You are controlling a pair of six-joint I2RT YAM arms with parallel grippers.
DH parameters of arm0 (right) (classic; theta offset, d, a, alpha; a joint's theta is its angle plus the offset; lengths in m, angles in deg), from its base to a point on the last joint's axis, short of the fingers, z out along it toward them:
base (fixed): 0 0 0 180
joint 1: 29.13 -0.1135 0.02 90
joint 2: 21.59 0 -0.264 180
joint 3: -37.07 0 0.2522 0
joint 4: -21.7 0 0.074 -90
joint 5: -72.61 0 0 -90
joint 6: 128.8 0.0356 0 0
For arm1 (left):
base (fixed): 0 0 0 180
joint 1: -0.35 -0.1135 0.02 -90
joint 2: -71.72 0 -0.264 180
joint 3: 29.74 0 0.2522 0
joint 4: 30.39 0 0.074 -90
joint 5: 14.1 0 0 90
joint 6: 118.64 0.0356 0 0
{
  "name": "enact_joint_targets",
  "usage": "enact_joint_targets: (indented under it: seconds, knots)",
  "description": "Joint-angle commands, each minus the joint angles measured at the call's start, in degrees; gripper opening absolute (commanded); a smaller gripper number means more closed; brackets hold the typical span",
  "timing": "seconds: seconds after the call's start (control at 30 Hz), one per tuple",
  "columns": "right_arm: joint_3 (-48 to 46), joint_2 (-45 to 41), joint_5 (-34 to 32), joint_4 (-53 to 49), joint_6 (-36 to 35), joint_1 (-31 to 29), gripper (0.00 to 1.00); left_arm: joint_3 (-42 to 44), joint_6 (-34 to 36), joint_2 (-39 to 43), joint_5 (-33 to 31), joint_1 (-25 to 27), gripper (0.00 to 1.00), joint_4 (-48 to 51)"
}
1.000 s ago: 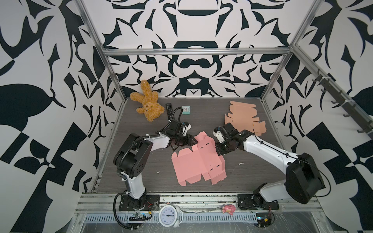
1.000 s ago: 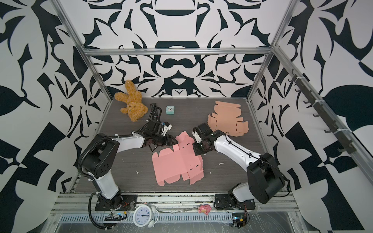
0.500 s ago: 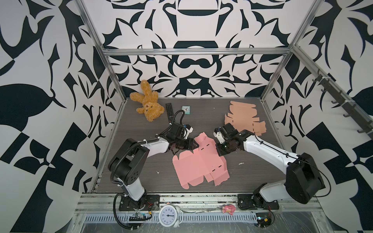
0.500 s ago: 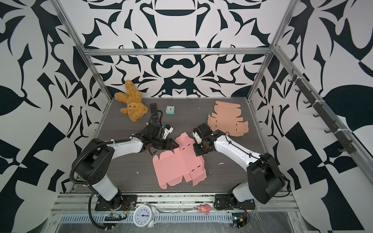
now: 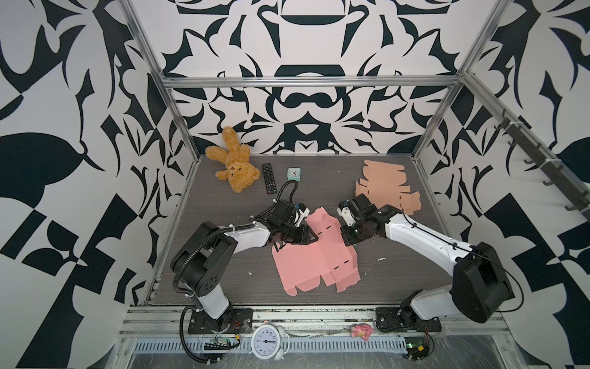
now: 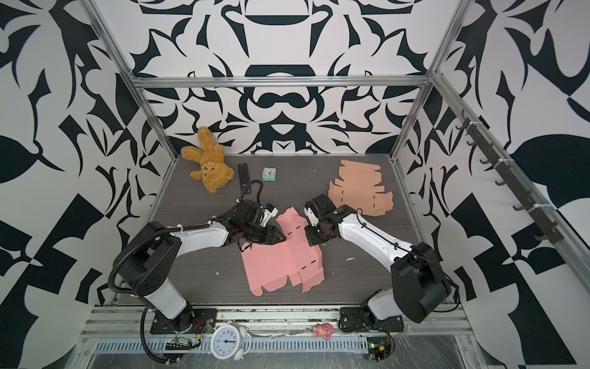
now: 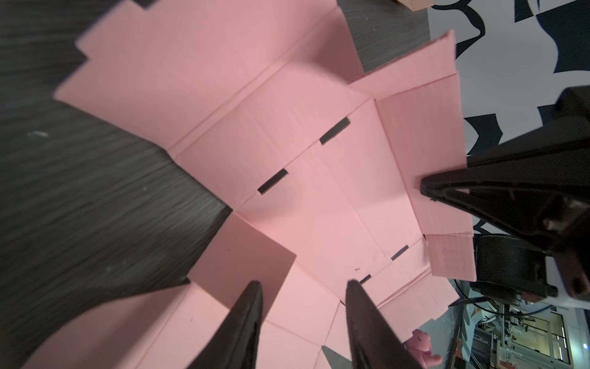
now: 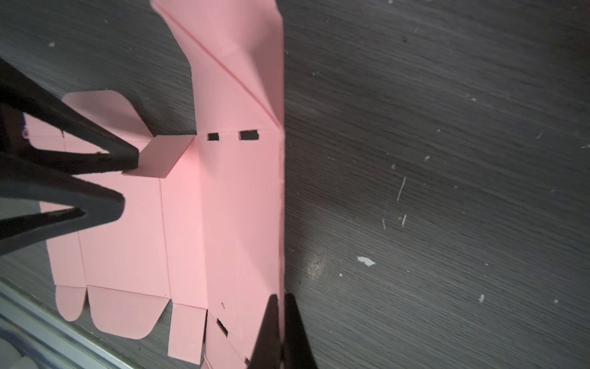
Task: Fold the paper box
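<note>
Right wrist view first: my right gripper (image 8: 281, 298) has its jaws pressed together on the turned-up long edge of the pink paper box (image 8: 223, 207), with the thin card pinched between the tips. Across the sheet I see the left gripper (image 8: 127, 182) with its jaws parted and nothing between them. One tip touches a small flap (image 8: 159, 156) that stands up off the sheet. The left wrist view agrees: its two dark fingers (image 7: 247, 319) stand apart above the pink card.

In both top views the pink paper box lies mostly flat at the middle of the table (image 5: 223, 207), between the two grippers. The left arm (image 5: 249, 236) runs low and nearly level from its near-left base toward the centre, its wrist pointing at the sheet's far left part. The right arm (image 5: 415, 236) slopes from its near-right base in toward the centre, its wrist bent down onto the sheet's right side. A tan box blank (image 5: 383, 182) lies flat behind it, at the far right.
</note>
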Motion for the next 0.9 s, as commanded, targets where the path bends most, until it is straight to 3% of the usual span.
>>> enact_joint_targets:
  seconds: [0.0, 0.33, 0.53, 0.73, 0.87]
  knots:
    - [2.75, -0.51, -1.63, 0.42, -1.31, -0.33, 0.03, 1.31, -0.78, 1.2, 0.0, 0.28, 0.46, -0.53]
    - [7.39, 0.7, -13.48, -6.2, -10.39, -3.16, 0.03, 4.45, -3.22, 6.34, 3.76, -4.95, 0.45, -8.08]
    - [8.44, 0.49, -20.24, -6.5, -14.9, -5.63, 0.04, 3.27, -4.62, 7.51, 8.15, -11.83, 0.42, -8.84]
    - [9.28, 1.26, -29.24, -5.62, -18.86, -8.82, 0.04, 0.32, -4.42, 5.04, 9.84, -18.35, 0.39, -8.39]
    - [10.56, 2.24, -34.75, -5.2, -21.25, -11.75, 0.04, -1.84, -4.85, 1.96, 9.0, -20.02, 0.37, -9.52]
